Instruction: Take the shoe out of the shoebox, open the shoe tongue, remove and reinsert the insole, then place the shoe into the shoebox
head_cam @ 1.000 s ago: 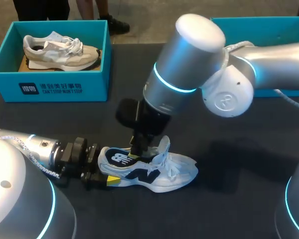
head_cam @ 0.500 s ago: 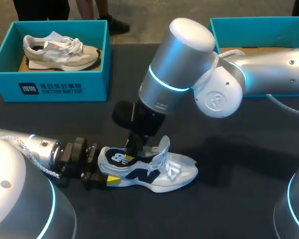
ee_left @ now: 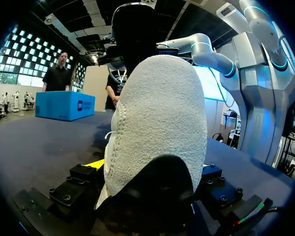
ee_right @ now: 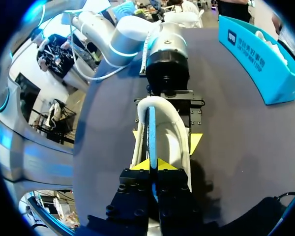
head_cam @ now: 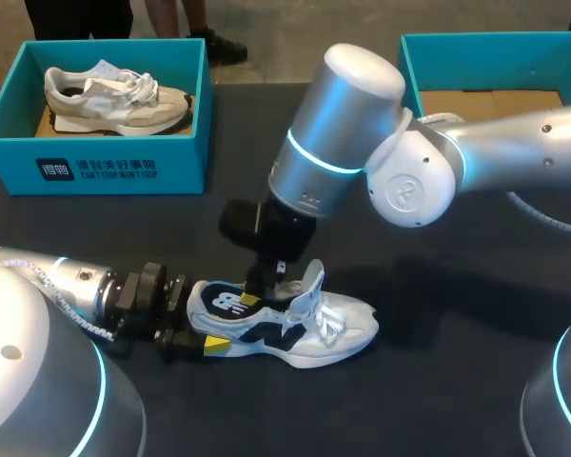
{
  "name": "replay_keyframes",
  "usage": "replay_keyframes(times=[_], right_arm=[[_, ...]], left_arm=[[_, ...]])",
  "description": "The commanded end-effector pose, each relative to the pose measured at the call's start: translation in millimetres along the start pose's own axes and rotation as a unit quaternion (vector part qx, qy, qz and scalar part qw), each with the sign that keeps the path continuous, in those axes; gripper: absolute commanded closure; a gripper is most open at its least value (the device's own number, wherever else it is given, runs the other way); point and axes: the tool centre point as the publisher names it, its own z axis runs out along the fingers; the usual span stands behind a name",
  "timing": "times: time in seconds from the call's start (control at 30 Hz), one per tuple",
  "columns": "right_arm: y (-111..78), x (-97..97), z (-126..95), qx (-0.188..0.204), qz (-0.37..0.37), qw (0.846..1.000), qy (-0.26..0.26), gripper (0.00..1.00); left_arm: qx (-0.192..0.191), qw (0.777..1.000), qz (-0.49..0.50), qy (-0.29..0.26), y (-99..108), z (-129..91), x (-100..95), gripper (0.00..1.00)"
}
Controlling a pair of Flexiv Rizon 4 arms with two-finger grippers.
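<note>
The shoe [head_cam: 300, 328] is out of the shoebox [head_cam: 495, 40] and lies at lower middle, tongue raised. The left gripper [head_cam: 200, 322] clamps its heel; the right gripper [head_cam: 253, 297] pinches the blue insole [ee_right: 151, 130]. Judging so, insole handling is underway and boxing remains.

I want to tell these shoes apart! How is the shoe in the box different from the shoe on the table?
The boxed shoe is beige and white; the table shoe is white and navy. The boxed shoe lies untouched; the left pincer clamps the table shoe's heel and the right pincer pinches its insole. Both have laces.
</note>
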Motion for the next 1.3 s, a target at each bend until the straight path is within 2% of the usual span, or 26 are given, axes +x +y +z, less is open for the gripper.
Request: replay_keyframes(times=[0.03,0.3,0.57,0.73,0.9,0.97,1.1,1.2,1.3], right_arm=[[-1.8,2.1,-5.2,-0.011,-0.012,1.000,0.000,1.00],[3.4,4.9,-17.4,-0.040,-0.064,0.997,0.005,1.00],[13.4,6.0,-22.9,-0.050,-0.102,0.993,0.013,1.00],[29.5,6.4,-17.7,-0.044,-0.129,0.990,0.025,1.00],[38.1,4.4,-9.3,-0.041,-0.136,0.989,0.042,1.00],[39.1,4.2,-7.0,-0.042,-0.136,0.989,0.047,0.90],[36.4,2.4,-4.7,-0.040,-0.133,0.989,0.056,0.82],[30.2,2.6,-6.1,-0.041,-0.127,0.989,0.059,0.69],[24.2,4.1,-9.6,-0.043,-0.118,0.990,0.058,0.69]], left_arm=[[-0.001,1.000,0.000,-0.002,1.4,0.9,-1.0,1.00],[-0.001,1.000,0.000,-0.002,1.4,0.9,-1.0,1.00],[-0.001,1.000,0.000,-0.002,1.4,0.9,-1.0,1.00],[-0.001,1.000,0.000,-0.002,1.4,0.9,-1.0,1.00],[-0.001,1.000,0.000,-0.002,1.4,0.9,-1.0,1.00],[-0.001,1.000,0.000,-0.002,1.4,0.9,-1.0,1.00],[-0.001,1.000,0.000,-0.002,1.4,0.9,-1.0,1.00],[-0.001,1.000,0.000,-0.002,1.4,0.9,-1.0,1.00],[-0.001,1.000,0.000,-0.002,1.4,0.9,-1.0,1.00]])
